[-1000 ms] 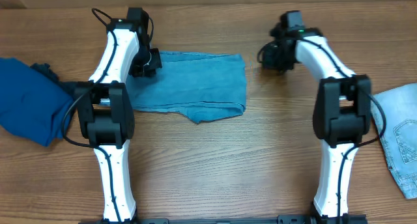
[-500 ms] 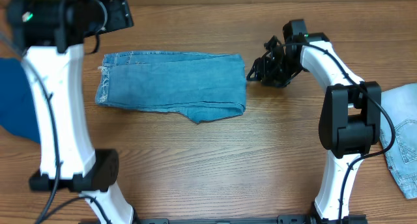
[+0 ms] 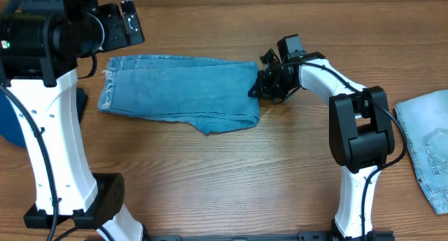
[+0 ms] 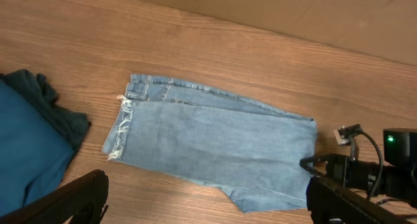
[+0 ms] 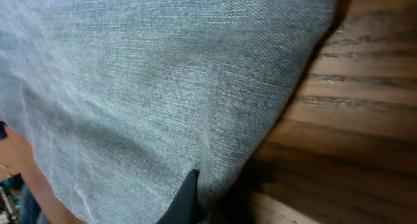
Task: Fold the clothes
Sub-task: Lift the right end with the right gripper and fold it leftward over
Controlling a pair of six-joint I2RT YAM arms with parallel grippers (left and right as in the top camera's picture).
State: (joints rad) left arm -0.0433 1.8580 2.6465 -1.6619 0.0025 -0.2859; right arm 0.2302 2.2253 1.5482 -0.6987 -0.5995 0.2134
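Light-blue jeans (image 3: 182,94) lie folded into a long strip on the table, frayed hem at the left end. My left gripper (image 3: 120,27) hangs high above the table's back left, open and holding nothing; its view looks down on the jeans (image 4: 215,136) between its dark fingers (image 4: 78,198). My right gripper (image 3: 257,87) is low at the jeans' right fold, shut on the denim edge. In the right wrist view denim (image 5: 150,87) fills most of the picture and wraps over one dark fingertip (image 5: 189,198).
A dark royal-blue garment (image 4: 26,152) lies heaped at the left edge, partly behind my left arm (image 3: 49,129). A paler washed denim piece (image 3: 428,146) lies at the right edge. The wooden table (image 3: 231,178) shows in front of the jeans.
My left gripper let go of the jeans' left end, opened and rose away. My right gripper moved left to the jeans' right fold, opened briefly and shut on it.
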